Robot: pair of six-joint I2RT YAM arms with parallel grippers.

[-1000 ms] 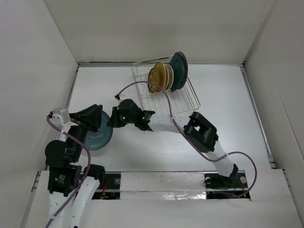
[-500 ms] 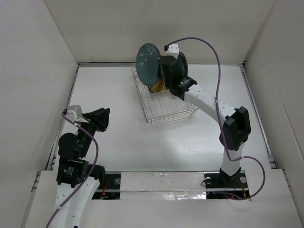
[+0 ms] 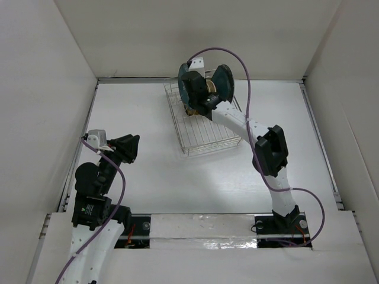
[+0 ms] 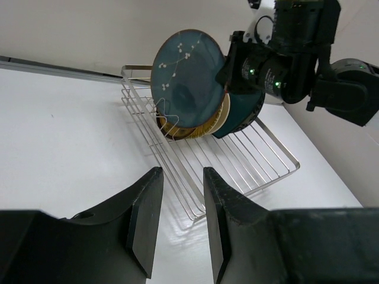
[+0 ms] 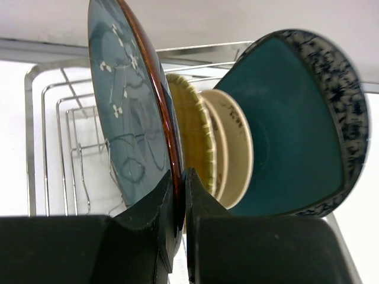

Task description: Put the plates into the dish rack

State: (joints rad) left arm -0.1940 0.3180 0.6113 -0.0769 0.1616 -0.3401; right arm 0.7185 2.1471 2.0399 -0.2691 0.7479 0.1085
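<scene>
we see the table [image 3: 154, 171] spread white beneath both arms. the right arm [image 3: 263, 151] is stretched long from its base at the near edge, its elbow bent over the middle of the table and its wrist far forward over the back end of the dish rack [image 3: 207, 133]. the left arm [image 3: 89, 189] is folded close to its own base at the near left, well apart from the rack, with its wrist pointed toward it. the rack sits at the back of the table, its rear slots filled and its nearer slots bare wire. the square teal plate [image 5: 290, 130], with a blue patterned back, stands upright at the rear. just left of it are two cream plates [image 5: 234, 154] and a yellow plate [image 5: 192, 130], close together on edge. to the left of those stands the round teal plate [image 4: 186, 80], marked with small white blossoms, upright and slightly tilted, its lower edge down among the tines. we cannot tell whether it rests on the wires. the right claw [image 5: 179, 177] is pinched tight on that plate's rim, one finger on each face. the left claw [image 4: 177, 219] holds nothing, its fingers parted by a modest gap above bare table.
</scene>
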